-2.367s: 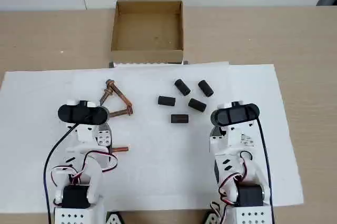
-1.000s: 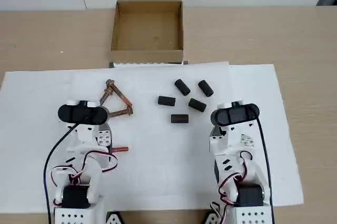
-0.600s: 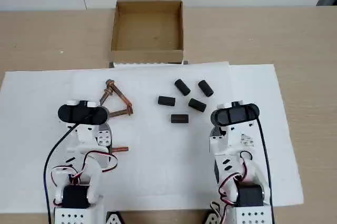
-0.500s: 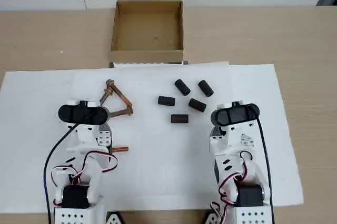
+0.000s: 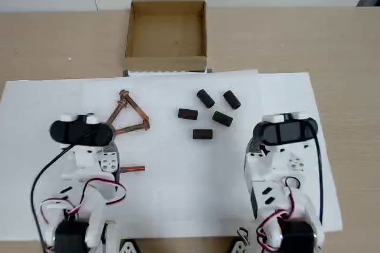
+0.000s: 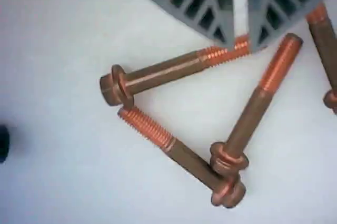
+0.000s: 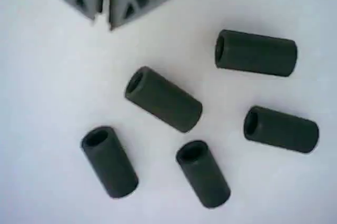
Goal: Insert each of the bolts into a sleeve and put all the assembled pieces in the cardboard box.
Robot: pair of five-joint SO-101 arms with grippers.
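- The copper-coloured flanged bolts (image 5: 132, 113) lie in a loose triangle on the left half of the white paper sheet (image 5: 190, 199), toward its far edge. In the left wrist view their ends touch or cross at the corners.
- One more copper bolt (image 5: 133, 170) lies alone, nearer the front edge of the paper and just beside the left arm's body.
- The five black cylindrical sleeves (image 7: 163, 99) lie on their sides around the middle of the paper. They sit near one another but apart, their bores pointing different ways.
- Your left gripper (image 6: 240, 42) hangs over the threaded end of one bolt in the triangle. Its jaws are almost together, with a thin slit between them, and they hold nothing.
- Your right gripper (image 7: 107, 21) hangs just beside the sleeve group with its jaws pressed nearly closed, also empty.
- No bolt is in a sleeve yet, so I judge the task to be at its start.
- Risk: because the bolts touch at the corners, lifting one will likely drag or flip its neighbours. Take a bolt by the free part of its shank.
- Risk: the sleeves are round and can roll away from a glancing finger, or knock into the next sleeve.
- Risk: the lone bolt lies so close to the left arm that reaching it may be awkward.
- The open brown cardboard box (image 5: 166, 63) stands empty on the wooden table (image 5: 344, 39), just past the far edge of the paper, and nothing blocks the way to it.
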